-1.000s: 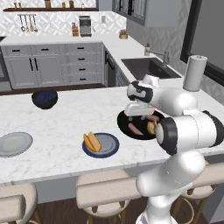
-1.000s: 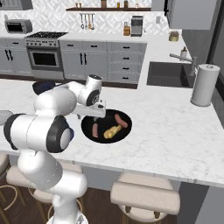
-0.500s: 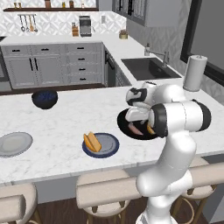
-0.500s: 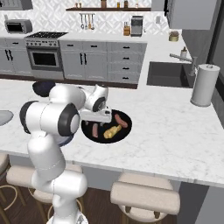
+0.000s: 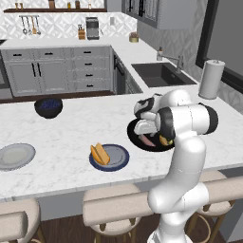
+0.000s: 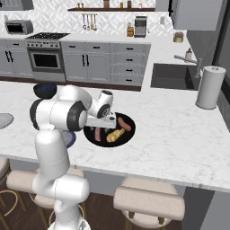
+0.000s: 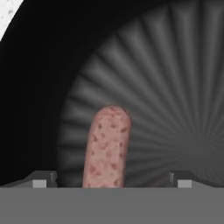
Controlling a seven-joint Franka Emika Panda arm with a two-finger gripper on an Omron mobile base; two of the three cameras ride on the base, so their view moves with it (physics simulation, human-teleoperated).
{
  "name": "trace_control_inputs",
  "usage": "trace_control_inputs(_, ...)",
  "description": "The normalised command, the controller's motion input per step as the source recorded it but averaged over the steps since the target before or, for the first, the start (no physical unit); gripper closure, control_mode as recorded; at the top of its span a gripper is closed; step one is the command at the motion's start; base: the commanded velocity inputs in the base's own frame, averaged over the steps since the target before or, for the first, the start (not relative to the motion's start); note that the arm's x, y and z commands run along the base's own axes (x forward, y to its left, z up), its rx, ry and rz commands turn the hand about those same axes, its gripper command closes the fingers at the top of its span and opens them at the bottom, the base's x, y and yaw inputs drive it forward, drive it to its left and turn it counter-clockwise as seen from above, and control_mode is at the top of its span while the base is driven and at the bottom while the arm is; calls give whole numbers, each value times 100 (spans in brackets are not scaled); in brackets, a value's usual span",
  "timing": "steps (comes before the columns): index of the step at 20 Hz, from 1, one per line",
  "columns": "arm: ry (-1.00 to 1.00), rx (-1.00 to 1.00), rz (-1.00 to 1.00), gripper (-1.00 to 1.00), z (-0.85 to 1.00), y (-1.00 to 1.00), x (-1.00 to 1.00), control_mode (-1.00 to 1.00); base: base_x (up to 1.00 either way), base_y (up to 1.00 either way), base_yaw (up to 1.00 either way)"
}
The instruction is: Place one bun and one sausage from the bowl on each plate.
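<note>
The tool [image 7: 109, 177] hangs low over the black bowl [image 6: 127, 134], its two tips spread wide with one sausage [image 7: 106, 146] lying between them, not yet touched. In the hand view that sausage runs lengthwise away from the camera, so the tips stand on either side of its width, which is the right way to close on it.

The bowl sits on the table [image 6: 179, 130] right of the blue plate [image 5: 118, 159]. It holds this sausage [image 6: 97, 133], a second sausage [image 6: 124, 124] nearer the far rim, and a bun [image 6: 114, 134] between them. The blue plate already carries a bun [image 5: 98, 154] and no sausage that I can see. The grey plate [image 5: 16, 155], well to the left, looks bare.

I judge the sausage to be light, round and fairly smooth, so it may roll or squirt out if pinched near a rounded end. The better hold is across its middle, tips low enough to pass its widest line. The ribbed bowl floor slopes, so a nudge could send it sliding before the tips meet. The bun looks softer and bulkier and would want a gentler squeeze across its narrow side.
</note>
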Motion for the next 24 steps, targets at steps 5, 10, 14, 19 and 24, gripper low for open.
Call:
trace_control_inputs(5,0,-2,0,-100,-36,0,0,-100,0,0,0)
trace_control_inputs(10,1,-1,0,-100,-29,0,0,-100,0,0,0)
trace_control_inputs(14,1,0,0,-100,-22,4,0,-100,0,0,0)
trace_control_inputs(19,1,0,0,100,-23,21,-10,-100,0,0,0)
trace_control_inputs(24,2,0,0,100,-12,18,-17,-100,0,0,0)
